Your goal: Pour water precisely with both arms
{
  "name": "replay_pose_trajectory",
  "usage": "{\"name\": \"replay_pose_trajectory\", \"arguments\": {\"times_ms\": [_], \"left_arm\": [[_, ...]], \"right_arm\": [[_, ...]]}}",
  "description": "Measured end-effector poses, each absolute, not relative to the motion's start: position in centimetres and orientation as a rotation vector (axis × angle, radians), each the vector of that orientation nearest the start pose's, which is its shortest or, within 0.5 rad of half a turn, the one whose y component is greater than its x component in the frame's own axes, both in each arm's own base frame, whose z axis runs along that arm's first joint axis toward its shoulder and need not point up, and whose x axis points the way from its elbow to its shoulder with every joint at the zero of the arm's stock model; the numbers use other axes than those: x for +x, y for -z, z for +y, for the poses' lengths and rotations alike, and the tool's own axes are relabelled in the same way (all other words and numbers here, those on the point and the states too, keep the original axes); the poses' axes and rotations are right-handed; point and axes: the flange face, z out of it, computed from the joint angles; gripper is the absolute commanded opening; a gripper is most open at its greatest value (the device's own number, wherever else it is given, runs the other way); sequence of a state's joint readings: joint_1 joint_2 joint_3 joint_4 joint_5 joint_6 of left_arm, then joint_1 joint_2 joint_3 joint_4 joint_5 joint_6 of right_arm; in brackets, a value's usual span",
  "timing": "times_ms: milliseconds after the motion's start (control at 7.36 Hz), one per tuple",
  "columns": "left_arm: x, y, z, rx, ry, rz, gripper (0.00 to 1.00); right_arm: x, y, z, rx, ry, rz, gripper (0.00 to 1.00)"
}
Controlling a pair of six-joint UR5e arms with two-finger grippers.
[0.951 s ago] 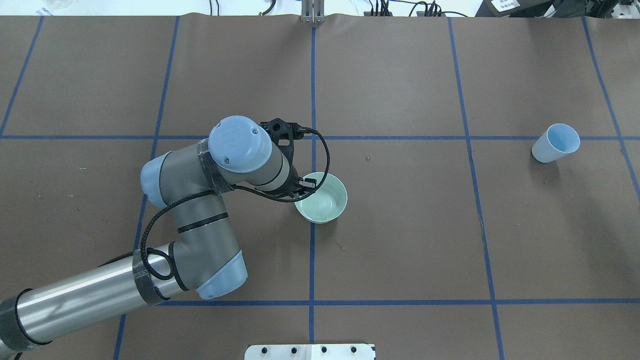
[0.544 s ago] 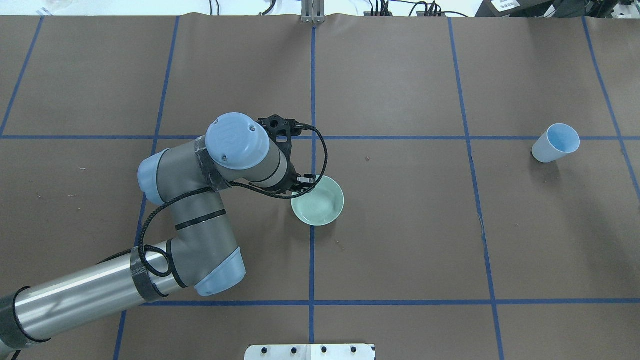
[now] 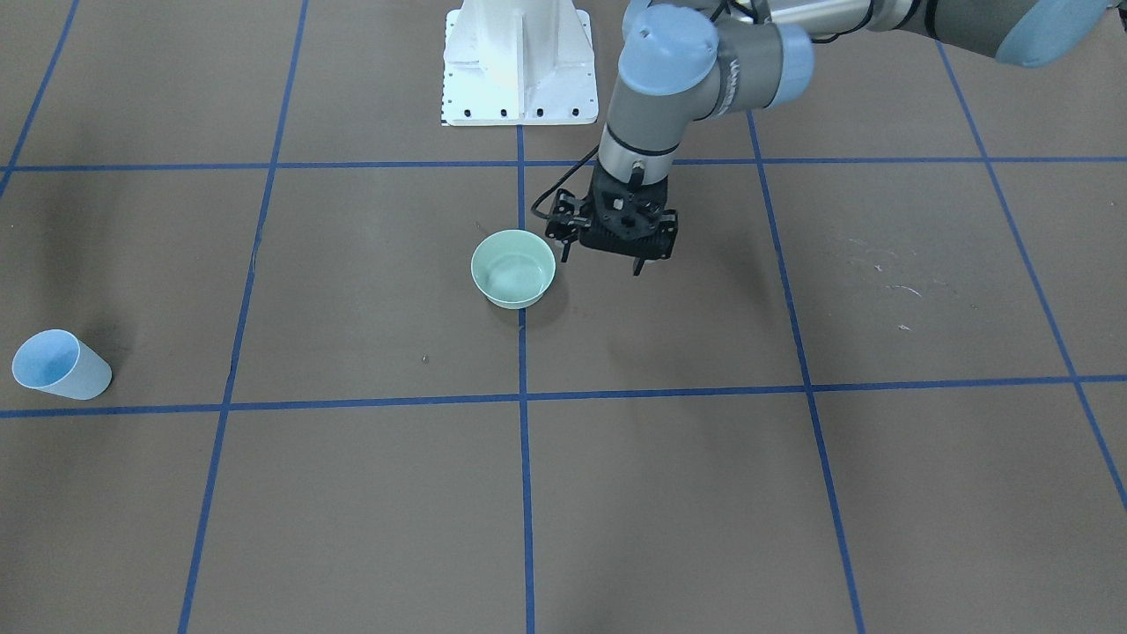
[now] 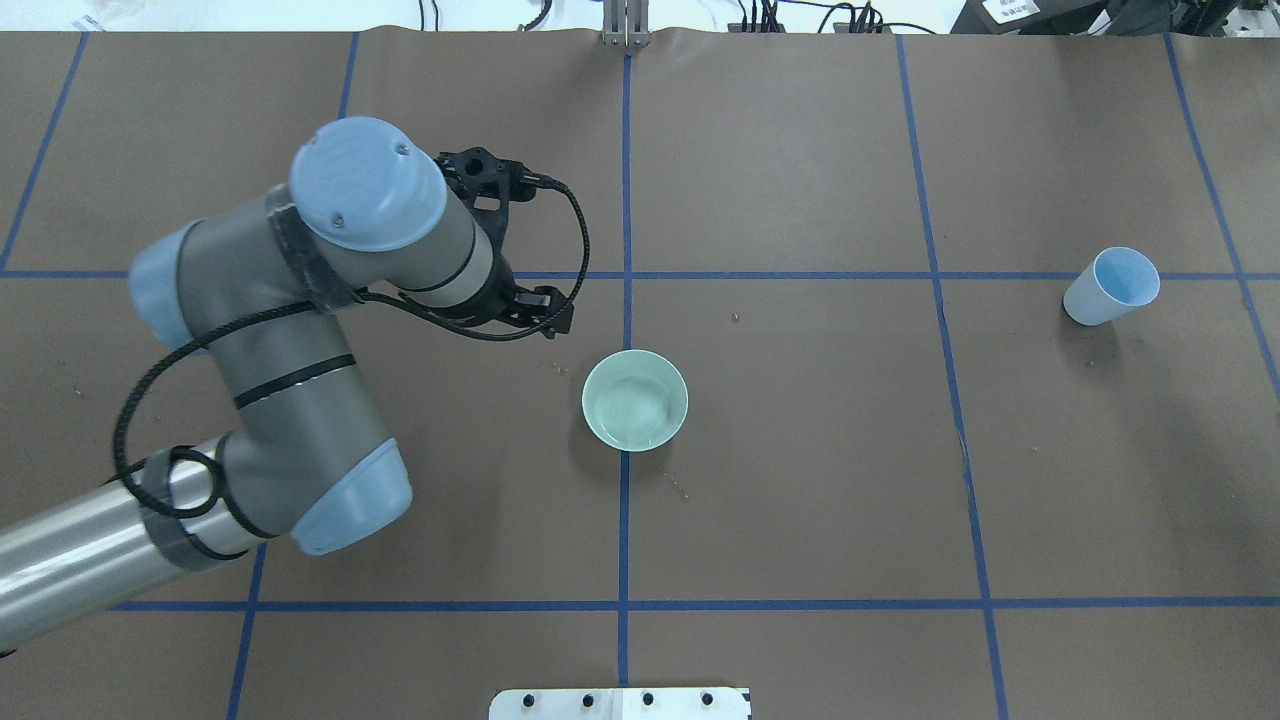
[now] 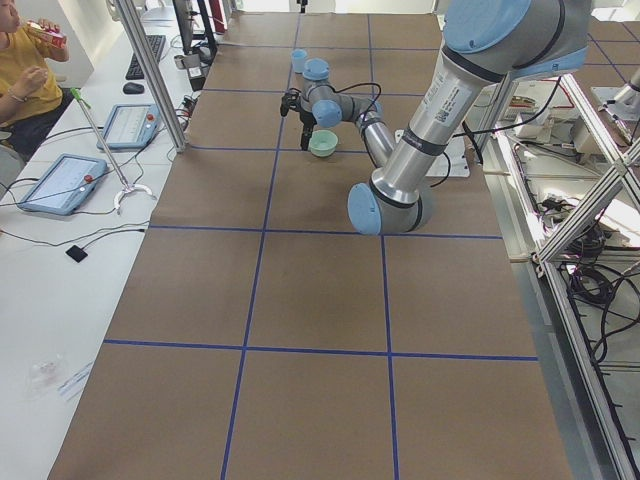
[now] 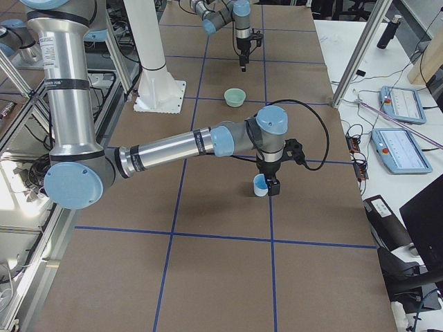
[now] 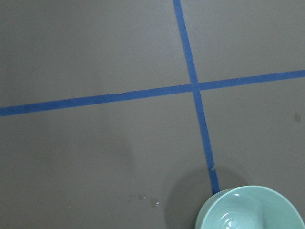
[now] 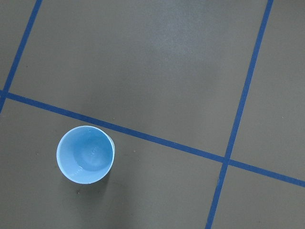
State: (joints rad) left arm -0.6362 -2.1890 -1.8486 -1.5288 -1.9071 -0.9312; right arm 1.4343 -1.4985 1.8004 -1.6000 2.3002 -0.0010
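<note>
A pale green bowl [image 4: 635, 400] stands on the brown table near the centre, also in the front view [image 3: 513, 269]. Faint glints inside it [image 7: 233, 222] look like a little water. My left gripper [image 3: 599, 261] hangs open and empty above the table, beside the bowl and clear of it; the overhead view shows it [image 4: 540, 312] up and to the left of the bowl. A light blue cup [image 4: 1110, 285] stands upright at the far right. The right gripper [image 6: 268, 185] shows only in the exterior right view, close by the cup [image 6: 260, 185]; I cannot tell whether it is open or shut.
Blue tape lines [image 4: 625, 250] divide the brown table cover into squares. The white bolted pedestal [image 3: 518, 62] stands at the robot's edge. Small crumbs [image 7: 153, 202] lie near the bowl. An operator [image 5: 25, 60] sits beside the table's far side.
My left gripper was at the bowl's rim; it has come off the rim and moved up, left and away. The bowl stays where it was set.
</note>
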Motion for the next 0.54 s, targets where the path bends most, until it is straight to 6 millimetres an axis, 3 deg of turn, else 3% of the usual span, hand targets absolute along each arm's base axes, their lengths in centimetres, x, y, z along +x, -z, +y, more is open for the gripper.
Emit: {"name": "replay_pose_trajectory", "arguments": {"times_ms": [272, 544], "left_arm": [[34.0, -23.9, -44.5, 0.267, -0.243, 0.812, 1.0], [21.4, -31.6, -45.9, 0.299, -0.383, 0.749, 1.0]], "right_arm": [[-1.0, -49.1, -51.8, 0.212, 0.171, -0.784, 1.0], [-4.0, -44.4, -50.3, 0.199, 0.084, -0.826, 1.0]]}}
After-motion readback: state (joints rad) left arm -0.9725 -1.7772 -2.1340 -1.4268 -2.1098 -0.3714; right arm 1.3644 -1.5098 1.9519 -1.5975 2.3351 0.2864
